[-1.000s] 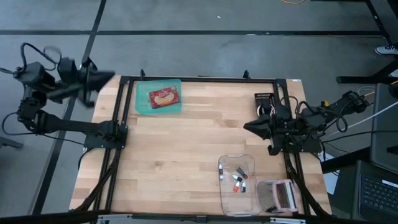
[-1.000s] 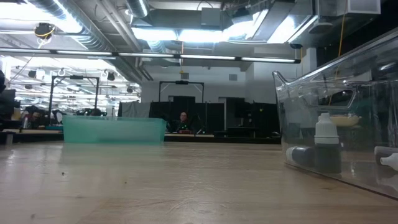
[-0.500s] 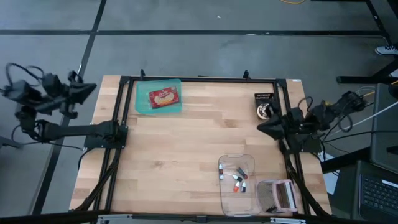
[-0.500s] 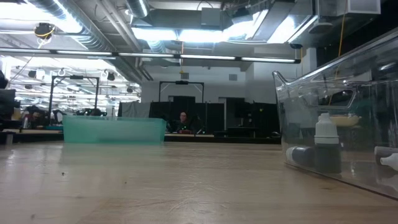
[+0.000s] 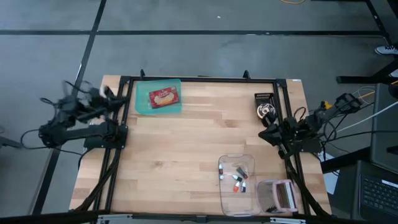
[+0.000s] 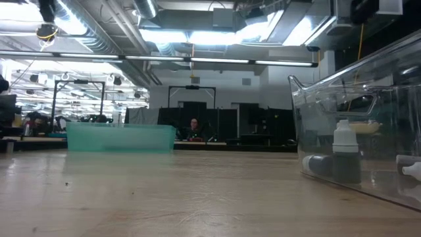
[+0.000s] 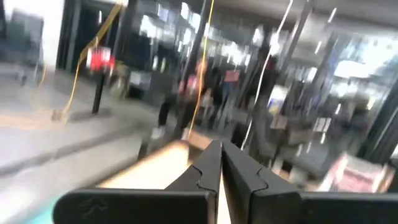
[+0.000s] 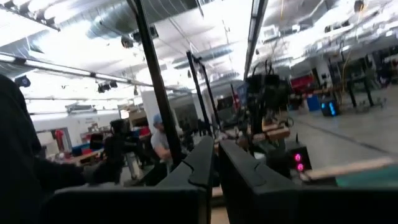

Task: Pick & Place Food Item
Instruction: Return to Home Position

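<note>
Both arms held up at the sides of the table (image 5: pixel 186 143)
Left gripper (image 5: pixel 114 99) sits over the left edge, pointing inward, with its fingers (image 7: pixel 208 165) pressed together. Right gripper (image 5: pixel 263 132) is raised at the right edge, also pointing inward, with its fingers (image 8: pixel 202 158) pretty much closed too.

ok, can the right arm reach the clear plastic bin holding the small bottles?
Probably yes. The right pincer sits at the table's right edge, the clear plastic bin lies near it with its top open, and only bare wooden tabletop shows between them.
</note>
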Robot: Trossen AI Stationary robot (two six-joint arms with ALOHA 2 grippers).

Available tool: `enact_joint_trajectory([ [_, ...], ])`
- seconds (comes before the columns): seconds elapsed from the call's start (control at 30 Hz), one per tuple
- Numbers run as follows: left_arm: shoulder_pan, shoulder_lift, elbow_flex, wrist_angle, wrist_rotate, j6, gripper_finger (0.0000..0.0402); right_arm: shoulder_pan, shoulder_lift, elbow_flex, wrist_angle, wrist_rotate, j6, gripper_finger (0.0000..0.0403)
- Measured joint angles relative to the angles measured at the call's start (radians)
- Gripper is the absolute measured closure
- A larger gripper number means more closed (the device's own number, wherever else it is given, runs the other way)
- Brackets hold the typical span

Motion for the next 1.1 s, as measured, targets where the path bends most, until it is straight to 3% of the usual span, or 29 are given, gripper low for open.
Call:
enact_joint_trajectory([
  [0.37, -0.001, -0.015, -0.328, 0.311, 0.020, -0.087, 0.0395, 0.000, -0.072, -0.201, 0.168, -0.019, 0.053, 0.0375],
  [0.7, -0.001, -0.015, -0.614, 0.625, 0.033, -0.140, 0.0394, 0.000, -0.076, -0.205, 0.078, -0.030, 0.128, 0.0375],
  [0.87, -0.001, -0.004, -0.616, 0.506, 0.059, -0.165, 0.0395, 0.000, -0.076, -0.204, -0.002, -0.072, 0.191, 0.0375],
  [1.1, -0.003, -0.008, -0.616, 0.500, 0.088, -0.121, 0.0395, 0.000, -0.075, -0.204, -0.246, -0.194, 0.176, 0.0375],
])
